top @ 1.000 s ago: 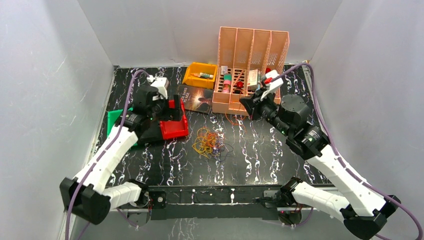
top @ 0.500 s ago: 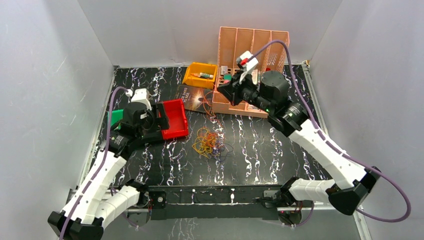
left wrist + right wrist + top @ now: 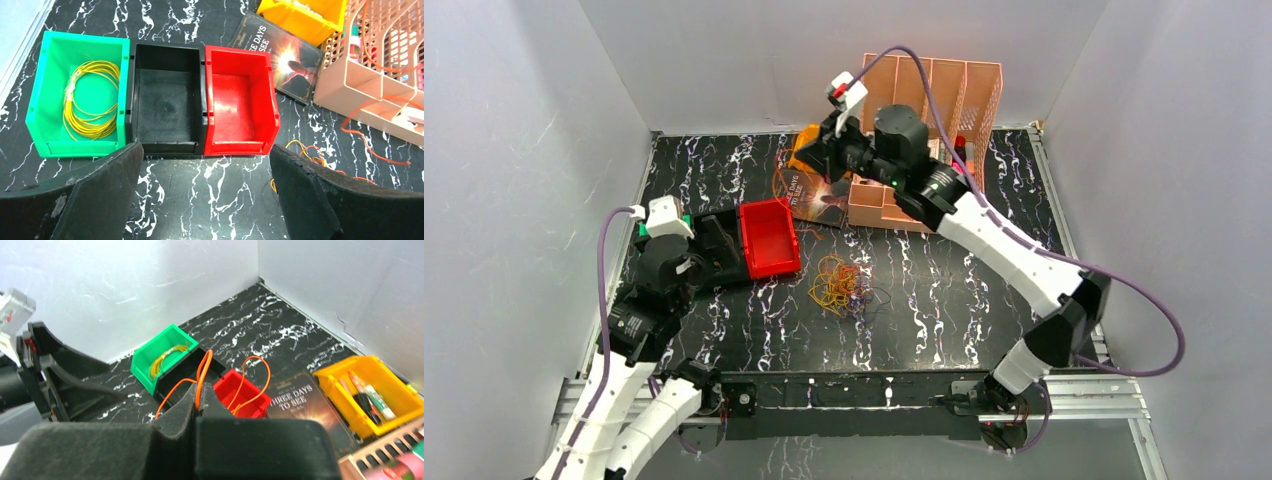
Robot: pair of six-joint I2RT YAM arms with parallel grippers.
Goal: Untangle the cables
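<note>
The cables (image 3: 839,283) lay knotted in the middle of the table (image 3: 944,310), one orange strand (image 3: 205,370) pinched in the closed right gripper (image 3: 199,401) at the far side and the left gripper (image 3: 206,155) gaping empty, with the orange strand already hanging free of the knot.

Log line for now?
left fingers: open, empty | right fingers: shut on orange cable | yellow cable: in green bin | tangle: mid-table

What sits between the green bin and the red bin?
A black bin, side by side with the green bin and the red bin. The left wrist view shows it empty.
</note>
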